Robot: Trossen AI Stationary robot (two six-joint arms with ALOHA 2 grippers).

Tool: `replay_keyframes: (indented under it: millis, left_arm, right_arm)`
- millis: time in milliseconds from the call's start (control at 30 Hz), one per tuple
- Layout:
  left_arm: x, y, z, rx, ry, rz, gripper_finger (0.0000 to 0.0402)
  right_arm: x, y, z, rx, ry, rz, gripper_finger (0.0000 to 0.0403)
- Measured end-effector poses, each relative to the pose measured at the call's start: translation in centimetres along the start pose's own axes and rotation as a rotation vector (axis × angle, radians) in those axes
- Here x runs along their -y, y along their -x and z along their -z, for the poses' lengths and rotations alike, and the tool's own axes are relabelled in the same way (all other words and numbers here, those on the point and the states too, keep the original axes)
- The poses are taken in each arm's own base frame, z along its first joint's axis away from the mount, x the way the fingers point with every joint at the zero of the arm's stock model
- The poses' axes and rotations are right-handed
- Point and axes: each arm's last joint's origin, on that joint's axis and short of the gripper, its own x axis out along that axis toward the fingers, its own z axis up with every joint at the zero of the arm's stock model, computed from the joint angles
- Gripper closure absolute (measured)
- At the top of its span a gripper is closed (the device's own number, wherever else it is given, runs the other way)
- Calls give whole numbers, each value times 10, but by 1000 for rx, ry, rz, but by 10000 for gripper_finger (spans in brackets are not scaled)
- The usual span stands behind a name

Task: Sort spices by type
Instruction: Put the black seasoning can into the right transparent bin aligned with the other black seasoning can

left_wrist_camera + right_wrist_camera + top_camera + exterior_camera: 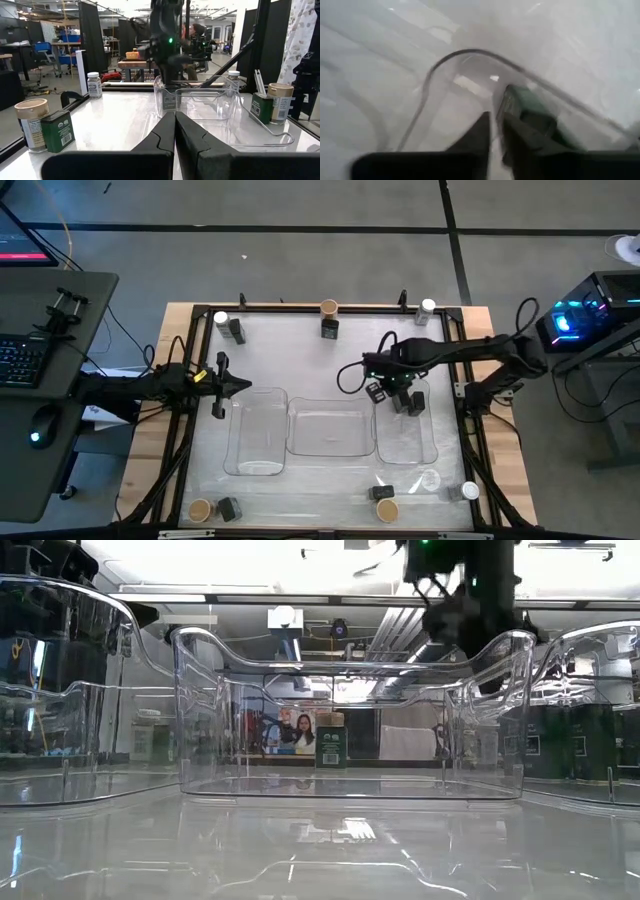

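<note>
**A:** How do the jaws of the right gripper (493, 117) stand?

**B:** Narrow, almost together, with nothing between them. A dark green-black box (530, 115), one of the boxy spices, sits just beside one finger, touching it or nearly so. From above, the gripper is at the far end of the right tray (430, 450), and the box is inside that tray.

**A:** So what's the danger?

**B:** The box is so close to the finger that a sideways drift on the way up could drag it or tip it over. The tray's curved rim is also close by. If the fingers clip it, I'd expect the light plastic tray to slide against the middle tray (330, 442).

**A:** And the left gripper (222, 385)?

**B:** Its jaws are closed on nothing. It waits over the bench (300, 350), just left of the left tray (257, 465).

**A:** What's left outside the trays?

**B:** Most of it, in small groups around the bench edge. At the far left, a white-lidded jar (221, 318) stands with a black box (236, 330). At the far middle, a tan-topped container (329, 307) is right by another black box (330, 328). Two more such pairs sit along the near edge.

**A:** Tight pairs, then.

**B:** That's the second risk. Closing on one item could knock its neighbour over, or grip both at once and put the wrong type in a tray.
</note>
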Motion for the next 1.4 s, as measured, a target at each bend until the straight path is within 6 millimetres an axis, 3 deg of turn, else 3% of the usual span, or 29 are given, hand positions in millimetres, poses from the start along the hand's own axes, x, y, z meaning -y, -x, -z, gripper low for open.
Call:
replay_keyframes:
  millis: [333, 633, 867, 1067, 1400]
  left_arm:
    - [0, 0, 0, 0, 0, 0, 402]
    - [0, 0, 0, 0, 0, 0, 402]
    - [0, 0, 0, 0, 0, 0, 401]
    - [0, 0, 0, 0, 0, 0, 402]
    - [0, 0, 0, 0, 0, 0, 401]
  right_arm:
    - [3, -11, -2, 46, 168, 33, 396]
    - [6, -11, -5, -19, 253, 0, 402]
    - [2, -25, -8, -71, 367, 32, 402]
    - [1, -35, -9, -111, 367, 83, 402]
    - [8, -33, -2, -184, 288, 172, 403]
